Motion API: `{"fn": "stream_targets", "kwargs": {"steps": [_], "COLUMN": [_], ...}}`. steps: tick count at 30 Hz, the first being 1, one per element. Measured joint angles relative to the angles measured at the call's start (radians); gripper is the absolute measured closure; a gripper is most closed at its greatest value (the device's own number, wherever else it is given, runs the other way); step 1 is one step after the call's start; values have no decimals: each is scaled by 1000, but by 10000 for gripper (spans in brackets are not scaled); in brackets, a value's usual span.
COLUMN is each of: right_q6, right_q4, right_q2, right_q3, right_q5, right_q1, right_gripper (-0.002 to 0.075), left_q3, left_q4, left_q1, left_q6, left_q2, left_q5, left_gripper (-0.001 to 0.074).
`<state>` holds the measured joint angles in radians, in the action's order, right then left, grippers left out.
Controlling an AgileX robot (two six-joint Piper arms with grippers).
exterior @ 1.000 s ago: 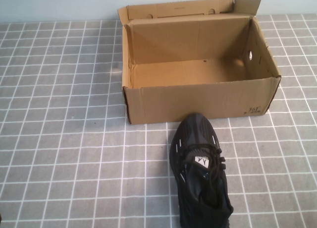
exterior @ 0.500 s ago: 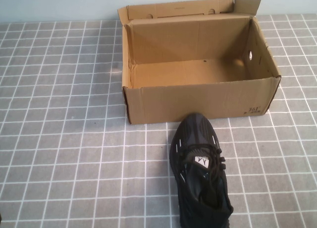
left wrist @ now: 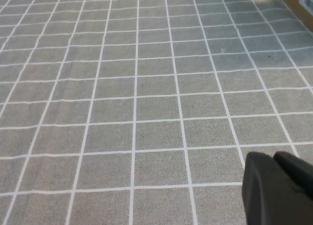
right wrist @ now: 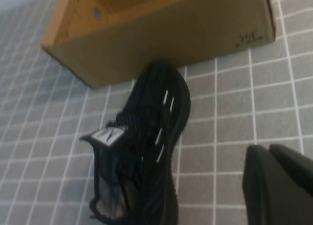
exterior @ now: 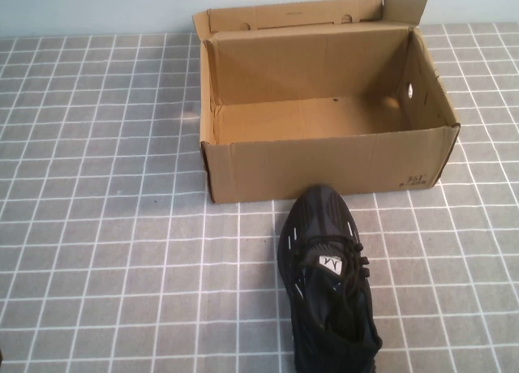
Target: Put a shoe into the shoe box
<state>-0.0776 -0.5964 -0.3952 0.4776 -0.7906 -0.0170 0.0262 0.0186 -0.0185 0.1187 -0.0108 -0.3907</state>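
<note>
High view: one shoe box (exterior: 324, 166) and one shoe (exterior: 327, 276) are on a grey tiled table (exterior: 105, 227) with white grid lines. The box is open at the top, with its flaps upright, and nothing lies inside it. It has one round hole in its right wall and a small block of print near the right end of its near wall. The single black shoe rests on the table just in front of the box's near wall, about level with the box's middle, with its toe pointing at the box and very close to the cardboard. Its heel reaches the lower edge of the picture. One white tongue label and a few short white dashes on its sides show. Neither gripper appears in this view.

Left wrist view: the left gripper (left wrist: 281, 188) hangs over bare tiles, well away from the shoe, its two dark fingers pressed together with nothing between them. A small corner of the box sits at the edge of the picture.

Right wrist view: the right gripper (right wrist: 279, 183) is above the table just beside the shoe (right wrist: 142, 151), apart from it, its fingers pressed together and holding nothing. The box (right wrist: 171, 34) lies beyond the shoe's toe, with its print and hole visible.
</note>
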Motion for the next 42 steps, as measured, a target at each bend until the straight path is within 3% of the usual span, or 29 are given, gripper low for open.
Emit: {"fn": "stream_targets", "kwargs": {"steps": [9, 13, 21, 26, 30, 33, 38, 42], "right_q6": [-210, -237, -246, -264, -282, -325, -366, -374], "right_q4": [14, 22, 112, 257, 372, 406, 482, 568], "right_q2": [-451, -590, -803, -941, -1040, -1094, -1147, -1171], "right_q3": [261, 350, 517, 620, 681, 715, 734, 736], "right_q5": [-156, -153, -132, -136, -160, -175, -153, -110], "right_q1": [8, 79, 407, 646, 768, 799, 802, 802], "right_gripper": [742, 742, 742, 742, 725, 655, 408, 286], "left_q3": [0, 0, 0, 0, 0, 0, 0, 0], "left_q4": [0, 0, 0, 0, 0, 0, 0, 0], "left_q1": [0, 0, 0, 0, 0, 0, 0, 0], "left_q6": [0, 0, 0, 0, 0, 0, 0, 0], "left_q2": [0, 0, 0, 0, 0, 0, 0, 0], "left_q5": [0, 0, 0, 0, 0, 0, 0, 0], "left_gripper": [736, 736, 736, 736, 736, 736, 736, 736]}}
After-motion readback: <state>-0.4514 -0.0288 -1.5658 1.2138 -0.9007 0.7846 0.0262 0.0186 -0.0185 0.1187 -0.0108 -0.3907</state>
